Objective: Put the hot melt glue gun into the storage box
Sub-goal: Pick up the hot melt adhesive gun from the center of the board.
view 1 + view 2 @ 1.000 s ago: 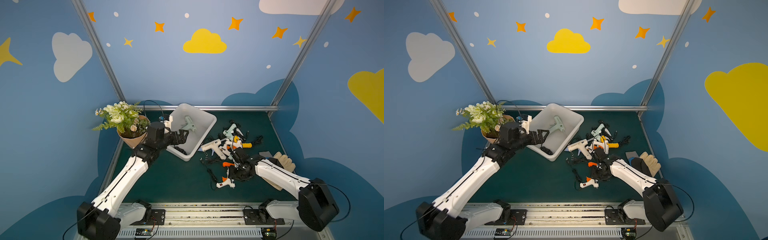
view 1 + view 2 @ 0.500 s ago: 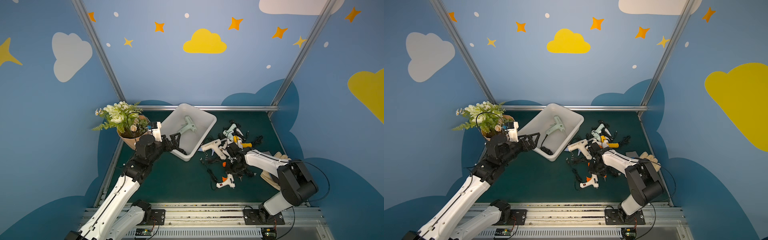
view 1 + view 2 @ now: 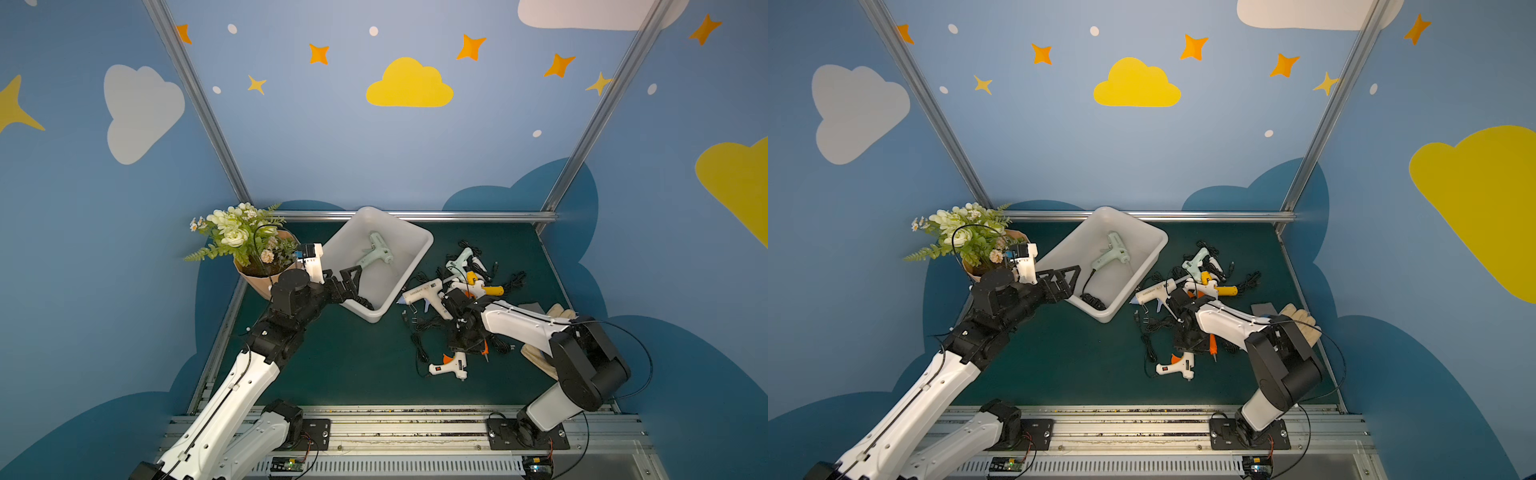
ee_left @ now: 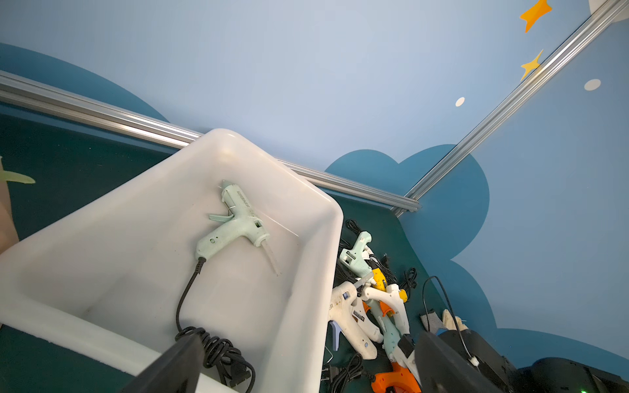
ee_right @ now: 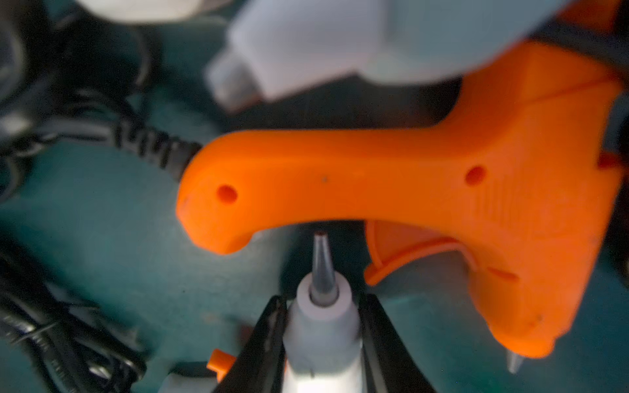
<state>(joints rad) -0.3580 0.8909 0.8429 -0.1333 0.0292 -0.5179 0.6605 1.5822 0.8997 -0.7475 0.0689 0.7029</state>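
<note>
right tool clamps a smooth, round-barrelled, metal-tipped white plastic glue gun; left tool gapes wide.

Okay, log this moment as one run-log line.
left gripper: open, over storage box rim | right gripper: shut on white glue gun | in box: mint glue gun

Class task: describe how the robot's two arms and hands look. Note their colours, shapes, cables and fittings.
The left arm and right arm have smooth white shells between bulky black joints. The left hand and right hand have black tapering fingers, the left's with triangular cut-outs. A white block tops the left wrist. Thin black cables loop beside both arms.
</note>
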